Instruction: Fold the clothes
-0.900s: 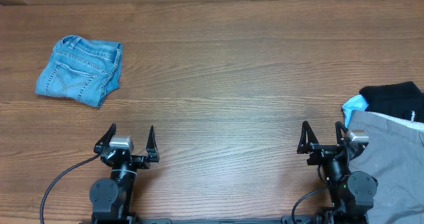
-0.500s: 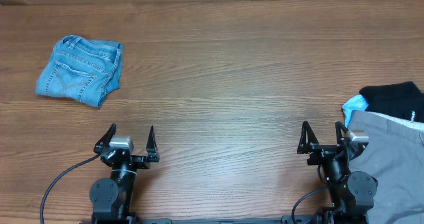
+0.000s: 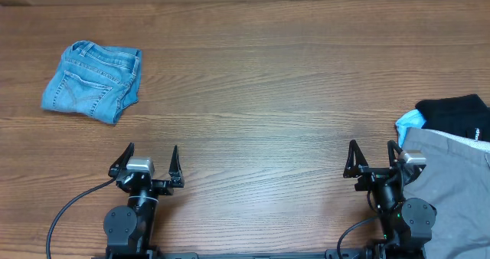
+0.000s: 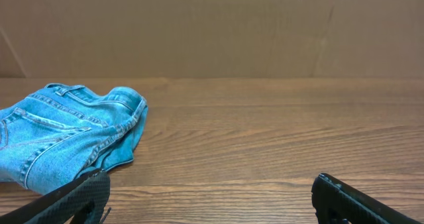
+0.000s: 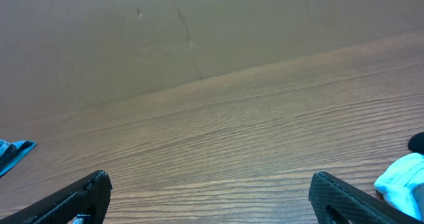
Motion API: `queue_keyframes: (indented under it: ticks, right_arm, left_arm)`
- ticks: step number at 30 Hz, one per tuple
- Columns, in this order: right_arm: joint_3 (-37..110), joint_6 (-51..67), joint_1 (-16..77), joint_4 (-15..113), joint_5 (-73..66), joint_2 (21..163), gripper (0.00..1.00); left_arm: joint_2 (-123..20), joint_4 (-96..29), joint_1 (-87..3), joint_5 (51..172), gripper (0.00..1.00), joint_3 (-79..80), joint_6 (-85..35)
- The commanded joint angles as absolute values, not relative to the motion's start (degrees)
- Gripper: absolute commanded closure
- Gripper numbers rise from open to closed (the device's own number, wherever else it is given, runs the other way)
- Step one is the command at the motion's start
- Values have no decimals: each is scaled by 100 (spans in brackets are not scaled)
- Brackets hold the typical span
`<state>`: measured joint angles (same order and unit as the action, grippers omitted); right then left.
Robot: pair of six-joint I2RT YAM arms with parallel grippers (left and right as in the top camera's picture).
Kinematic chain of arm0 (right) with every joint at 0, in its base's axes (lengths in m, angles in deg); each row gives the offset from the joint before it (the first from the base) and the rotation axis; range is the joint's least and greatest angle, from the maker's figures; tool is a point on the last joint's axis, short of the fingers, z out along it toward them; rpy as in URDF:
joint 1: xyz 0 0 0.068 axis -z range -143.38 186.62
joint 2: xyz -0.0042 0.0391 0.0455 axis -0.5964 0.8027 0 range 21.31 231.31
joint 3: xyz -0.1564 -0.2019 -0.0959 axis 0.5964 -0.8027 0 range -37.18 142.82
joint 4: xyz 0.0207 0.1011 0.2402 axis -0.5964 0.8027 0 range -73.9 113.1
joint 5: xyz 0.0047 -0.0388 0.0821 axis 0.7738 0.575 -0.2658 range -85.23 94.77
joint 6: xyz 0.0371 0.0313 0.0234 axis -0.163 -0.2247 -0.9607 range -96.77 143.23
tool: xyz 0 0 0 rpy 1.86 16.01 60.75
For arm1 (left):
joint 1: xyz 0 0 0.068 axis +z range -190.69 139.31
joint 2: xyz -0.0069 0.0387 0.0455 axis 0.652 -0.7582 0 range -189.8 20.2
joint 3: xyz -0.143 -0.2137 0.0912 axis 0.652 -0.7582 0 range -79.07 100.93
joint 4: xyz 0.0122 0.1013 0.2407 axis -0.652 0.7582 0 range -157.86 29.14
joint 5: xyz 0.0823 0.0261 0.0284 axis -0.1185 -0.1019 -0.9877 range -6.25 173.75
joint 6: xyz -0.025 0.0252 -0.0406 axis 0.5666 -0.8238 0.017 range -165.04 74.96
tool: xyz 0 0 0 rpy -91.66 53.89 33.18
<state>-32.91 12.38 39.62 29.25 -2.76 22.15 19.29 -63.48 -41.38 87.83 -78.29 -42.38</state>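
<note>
— So, where are we on the folding?
— Not started, by my read. The wooden surface point(image 3: 268, 75) is mostly bare in front of me. The grey shorts point(image 3: 452, 186) lie rumpled at its near right corner, running off my overhead view, just beside my right arm's base.
— And the others?
— The denim shorts point(image 3: 93, 80) sit far left, bunched into a rough fold, well apart from both arms. The black garment point(image 3: 455, 112) lies behind the grey ones, touching them, with a small light-blue scrap point(image 3: 409, 122) at its left edge.
— Hands?
— My left hand point(image 3: 151, 150) and right hand point(image 3: 373, 149) are parked high above the surface at the near edge, fingers spread wide, holding nothing.
— Next move?
— I reckon the right hand must take the nearest grey edge and drag the shorts to the middle, where both hands can flatten them. The black garment touches that pile, so it may come along.
</note>
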Motion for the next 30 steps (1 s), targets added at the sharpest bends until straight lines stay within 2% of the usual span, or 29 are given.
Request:
queue_keyframes:
  ticks: [1,24,30]
  right_arm:
    - [-3315,1257,3990,2901,-302,2154,0]
    - [-3315,1255,3990,2905,-361,2154,0]
    - [-3251,1056,3990,2955,-754,2154,0]
  left_arm:
    - [1984,-6381,-4158,8765,0,-7879,-4225]
    - [1984,-6389,-4158,8842,0,-7879,-4068]
    - [1984,-6405,-4158,9830,0,-7589,-4068]
